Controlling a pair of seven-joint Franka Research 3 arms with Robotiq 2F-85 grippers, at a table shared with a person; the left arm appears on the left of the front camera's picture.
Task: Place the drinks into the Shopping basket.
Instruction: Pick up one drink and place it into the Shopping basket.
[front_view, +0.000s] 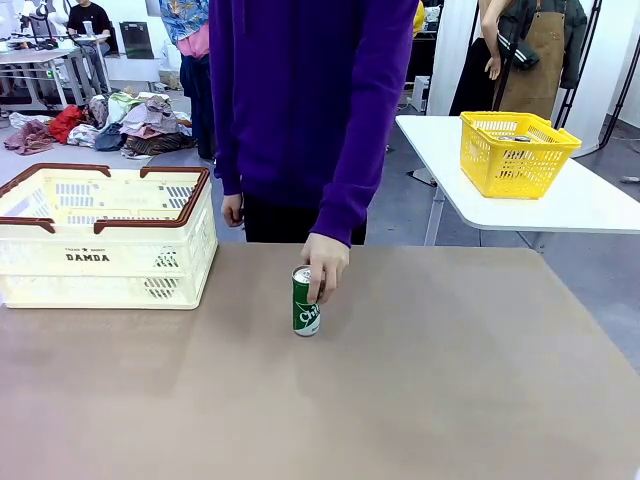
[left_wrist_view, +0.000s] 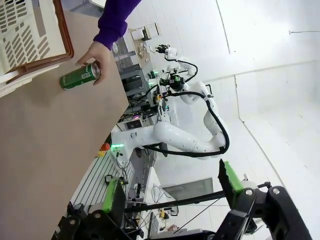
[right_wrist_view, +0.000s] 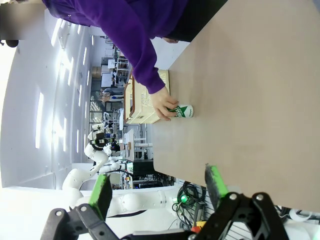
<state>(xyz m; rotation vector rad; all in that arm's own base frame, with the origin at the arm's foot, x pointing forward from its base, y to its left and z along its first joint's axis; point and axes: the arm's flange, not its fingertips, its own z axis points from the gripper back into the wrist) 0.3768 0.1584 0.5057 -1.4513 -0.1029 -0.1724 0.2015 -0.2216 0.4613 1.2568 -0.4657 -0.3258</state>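
A green drink can (front_view: 305, 303) with white lettering stands upright near the middle of the brown table, and a person's hand (front_view: 325, 264) in a purple sleeve rests on its top. The cream Shopping basket (front_view: 105, 240) with brown rim sits at the table's far left, apart from the can. In the left wrist view the can (left_wrist_view: 79, 76) lies far ahead beside the basket (left_wrist_view: 30, 37); my left gripper (left_wrist_view: 172, 187) stands open and holds nothing. In the right wrist view the can (right_wrist_view: 181, 112) is far off and my right gripper (right_wrist_view: 159, 186) is open, holding nothing.
The person in purple (front_view: 300, 110) stands at the table's far edge. A yellow mesh basket (front_view: 515, 152) sits on a separate white table (front_view: 590, 200) at the back right. The brown tabletop (front_view: 420, 400) spreads wide in front of the can.
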